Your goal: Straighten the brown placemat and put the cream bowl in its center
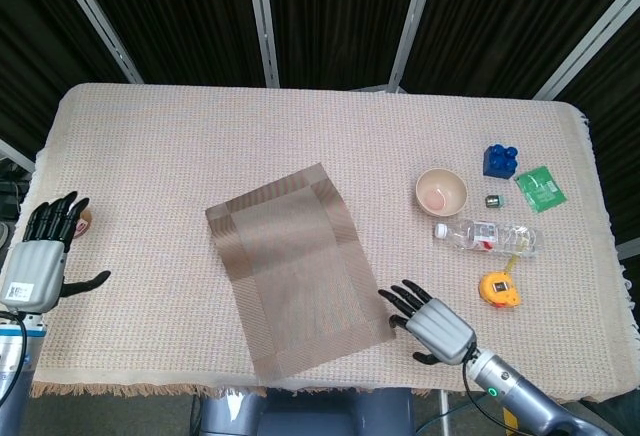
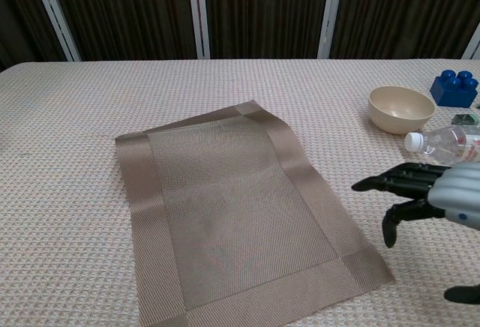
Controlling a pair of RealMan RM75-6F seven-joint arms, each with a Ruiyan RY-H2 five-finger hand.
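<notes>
the brown woven rectangular placemat (image 1: pixel 298 269) is laid near the middle of the counter (image 1: pixel 300 126), which is covered in a beige textured cloth. its long axis is skewed: it is seen to run from the far left toward the near right, so the mat is turned out of line with the counter's edges. its near right corner is the part closest to the right hand (image 1: pixel 432 322).

the right hand is held just to the right of that corner, low over the cloth, with its fingers spread and pointed left toward the mat; nothing is held in it, and in the chest view the fingertips (image 2: pixel 367 185) are shown a little apart from the mat's right border. the left hand (image 1: pixel 38 261) is kept at the far left edge of the counter, well apart from the mat, fingers spread and empty.

the right hand is therefore judged the nearer one for squaring the mat, the corner lying to its left.

the cream round bowl (image 1: pixel 441 193) is set to the right of the mat and farther back, apart from it, just beyond a clear plastic bottle (image 1: pixel 487 237) lying on its side. the bowl is also on the right hand's side.
</notes>
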